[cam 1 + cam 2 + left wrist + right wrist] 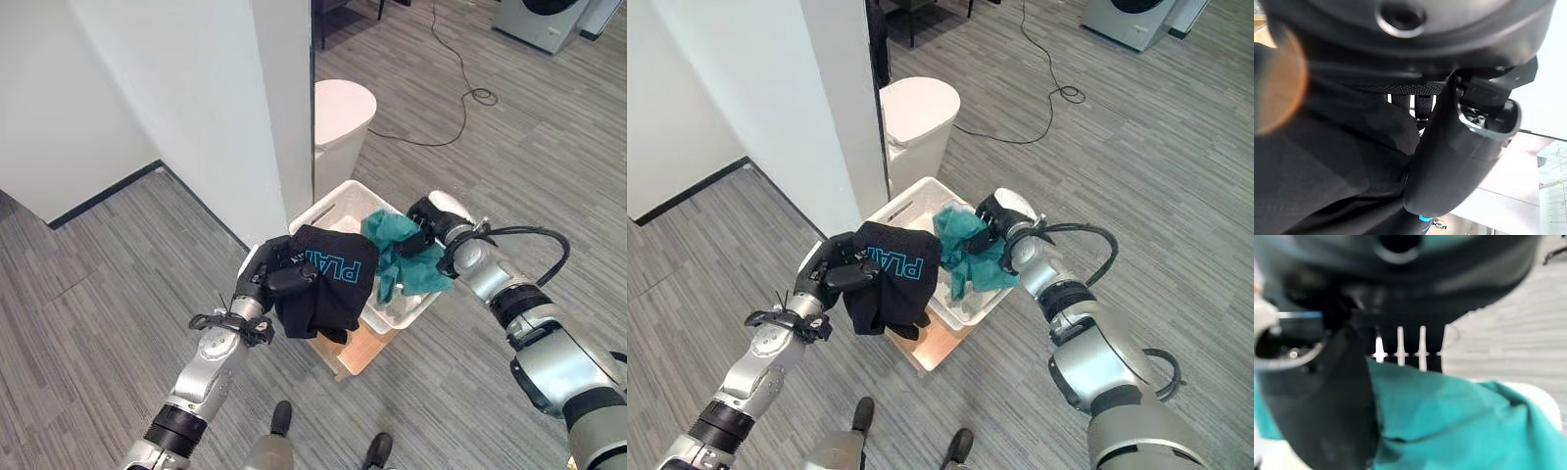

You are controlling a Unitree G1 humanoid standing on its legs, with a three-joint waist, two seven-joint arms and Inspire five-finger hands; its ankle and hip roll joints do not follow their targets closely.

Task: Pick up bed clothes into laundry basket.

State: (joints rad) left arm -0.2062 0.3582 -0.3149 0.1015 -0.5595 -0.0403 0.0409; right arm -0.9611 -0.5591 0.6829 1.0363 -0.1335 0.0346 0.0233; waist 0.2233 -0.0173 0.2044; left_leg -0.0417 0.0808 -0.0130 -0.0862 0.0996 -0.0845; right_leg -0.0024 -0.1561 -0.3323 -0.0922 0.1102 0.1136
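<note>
A white laundry basket rests on a low wooden stand beside a white wall corner. My left hand is shut on a black garment with blue lettering, which hangs over the basket's near left rim. My right hand is shut on a teal cloth that drapes over the basket's right rim. In the left wrist view black cloth lies under the curled fingers. In the right wrist view the teal cloth is pinched between thumb and fingers.
A white lidded bin stands just behind the basket. The white wall corner rises to the basket's left. A black cable runs across the grey plank floor, and a washing machine stands at the far right.
</note>
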